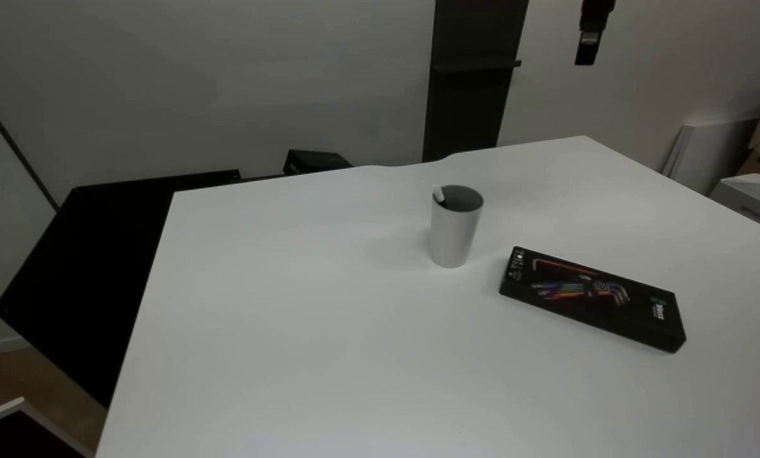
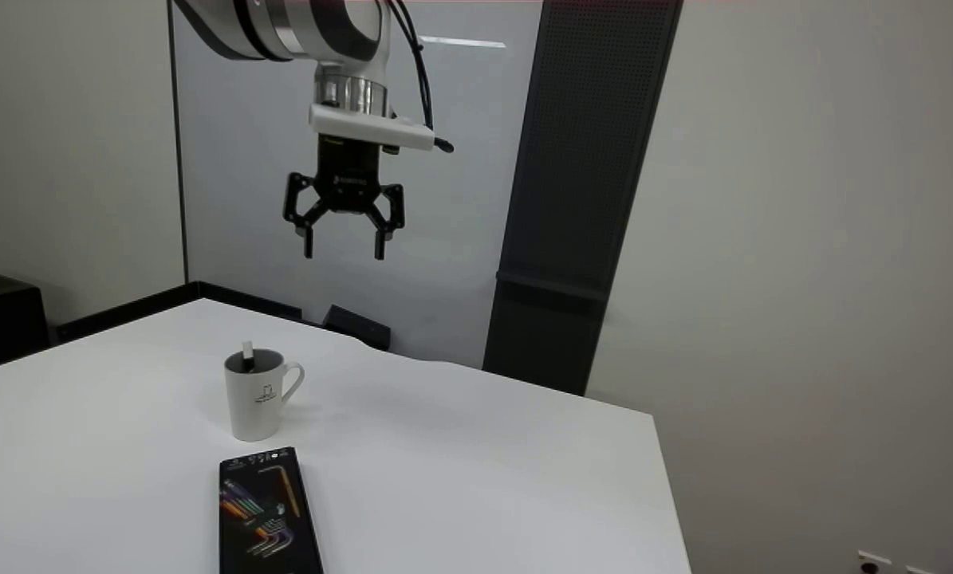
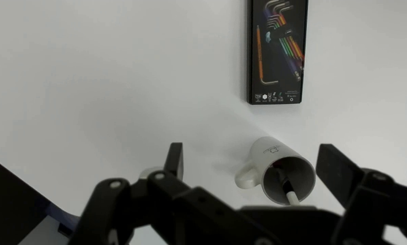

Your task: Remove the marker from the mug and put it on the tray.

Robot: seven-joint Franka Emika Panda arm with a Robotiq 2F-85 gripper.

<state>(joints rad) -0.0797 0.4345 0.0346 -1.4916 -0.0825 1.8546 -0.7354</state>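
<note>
tray (image 1: 593,298): nearest you in both exterior views; you see a flat black box lying on the white table (image 2: 476,470), coloured hex keys printed on its top face.
mug (image 2: 251,410): just behind the tray and apart from it, upright, pale grey; in your wrist view its handle (image 3: 246,183) sticks out to the left of the mouth.
in the mug: the marker (image 2: 247,351), its white end poking above the rim; the dark part goes down inside, and you cannot make out its bottom tip in the shadow.
marker's axis: steep but tilted, white end up, at the rim in both exterior views; in your wrist view its length runs slantwise out of the mouth, the white end toward the bottom edge of that view.
gripper (image 2: 344,250): your jaws stand wide apart, fingers pointing straight down, with hold of nothing; it hangs from the arm (image 2: 309,33) high above the table, well apart from the marker, the mug and the tray.
panel (image 2: 580,199): tall and dark, beyond the table in both exterior views, with the pale wall (image 2: 803,199) beside it.
</note>
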